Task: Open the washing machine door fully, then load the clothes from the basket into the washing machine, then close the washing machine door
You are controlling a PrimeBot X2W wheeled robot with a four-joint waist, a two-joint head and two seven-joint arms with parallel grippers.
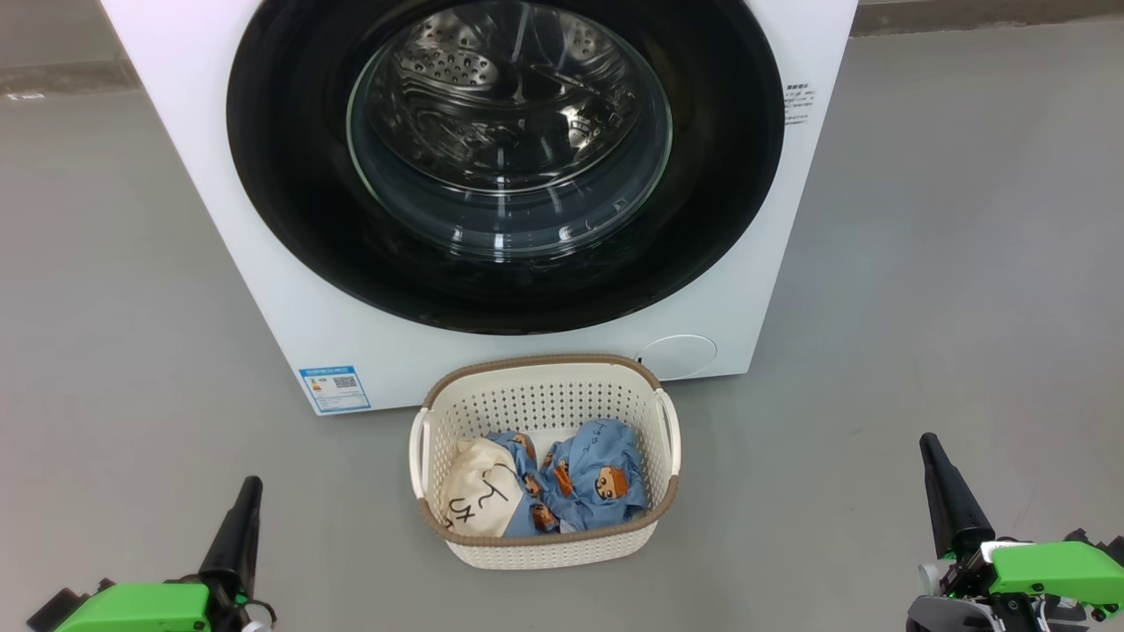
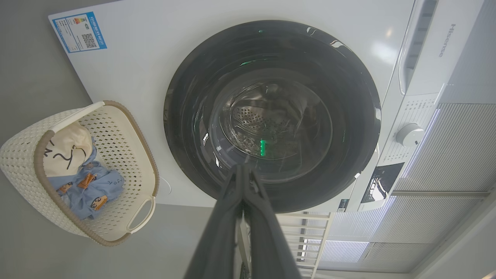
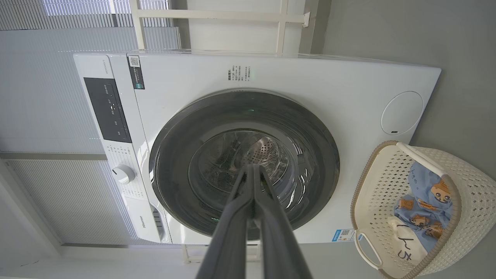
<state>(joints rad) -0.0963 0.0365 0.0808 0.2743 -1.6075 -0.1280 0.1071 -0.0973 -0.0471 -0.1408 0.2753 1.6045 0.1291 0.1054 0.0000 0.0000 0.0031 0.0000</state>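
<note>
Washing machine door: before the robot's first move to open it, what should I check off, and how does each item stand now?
1. Washing machine door shut, flush with the washing machine: ok.
2. Left gripper shut and empty: ok.
3. Right gripper shut and empty: ok.
4. Clothes all inside the basket, none on the floor: ok.
5. Basket clear of the door's swing: cannot tell; it stands on the floor just below the door.
6. Handle or grip point on the door's rim found: cannot tell.
</note>
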